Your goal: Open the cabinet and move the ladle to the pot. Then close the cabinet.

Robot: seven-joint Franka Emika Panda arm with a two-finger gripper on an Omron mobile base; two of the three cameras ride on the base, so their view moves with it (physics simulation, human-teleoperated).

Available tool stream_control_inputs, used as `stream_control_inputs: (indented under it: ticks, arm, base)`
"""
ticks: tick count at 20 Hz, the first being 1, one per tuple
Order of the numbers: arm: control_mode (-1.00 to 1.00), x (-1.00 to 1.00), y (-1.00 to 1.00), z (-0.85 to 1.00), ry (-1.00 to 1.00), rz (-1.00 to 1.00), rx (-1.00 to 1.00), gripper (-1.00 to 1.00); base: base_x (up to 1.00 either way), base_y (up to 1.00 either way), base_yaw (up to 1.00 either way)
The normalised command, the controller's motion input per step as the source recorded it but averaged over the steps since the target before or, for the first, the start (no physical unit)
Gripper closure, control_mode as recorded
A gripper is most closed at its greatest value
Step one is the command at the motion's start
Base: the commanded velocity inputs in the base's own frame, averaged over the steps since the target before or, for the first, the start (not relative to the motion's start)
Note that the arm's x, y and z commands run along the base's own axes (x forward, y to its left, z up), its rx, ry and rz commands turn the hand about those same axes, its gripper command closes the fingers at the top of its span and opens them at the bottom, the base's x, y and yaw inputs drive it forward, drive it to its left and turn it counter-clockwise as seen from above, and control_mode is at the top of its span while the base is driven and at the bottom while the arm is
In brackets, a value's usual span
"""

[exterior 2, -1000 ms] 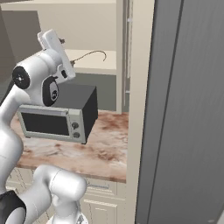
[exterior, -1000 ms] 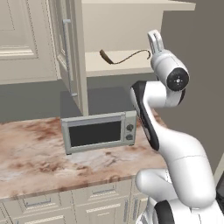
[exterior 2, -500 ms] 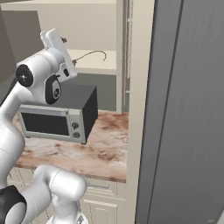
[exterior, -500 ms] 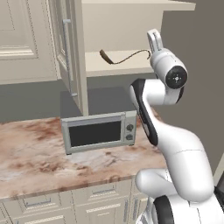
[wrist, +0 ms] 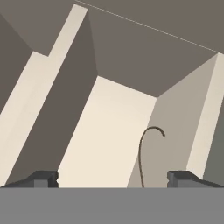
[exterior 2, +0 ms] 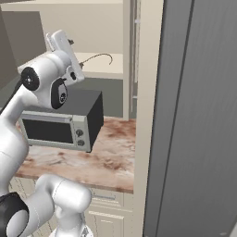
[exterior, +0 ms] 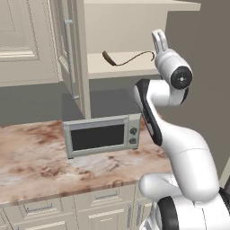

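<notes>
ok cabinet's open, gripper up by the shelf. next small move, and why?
Probably ease the gripper forward along the shelf to straddle the ladle handle, then close. The cabinet door stands open, the ladle lies on the lower shelf, and the hand view shows the handle rising between the wide-open fingertips, not yet between them far enough to pinch.
</notes>
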Motion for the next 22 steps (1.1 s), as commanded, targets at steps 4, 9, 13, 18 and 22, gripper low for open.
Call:
stream_control_inputs:
  ticks: [4,9,13,18,22]
  arm:
    - [-1.0,0.05,-0.15,0.0,0.0,0.0,0.0,-1.0]
    - [-1.0,0.06,-0.24,0.0,0.01,0.0,0.01,-1.0]
    - [-1.0,0.0,-0.04,0.0,0.0,0.0,0.03,-1.0]
    - [-1.0,0.0,-0.03,0.0,-0.01,0.0,0.02,-1.0]
    - [-1.0,0.0,-0.12,0.0,0.0,-0.01,0.03,-1.0]
  base:
    - [0.0,0.0,0.0]
    - [0.0,0.0,0.0]
    - [0.0,0.0,0.0]
    - [0.0,0.0,0.0]
    - [0.0,0.0,0.0]
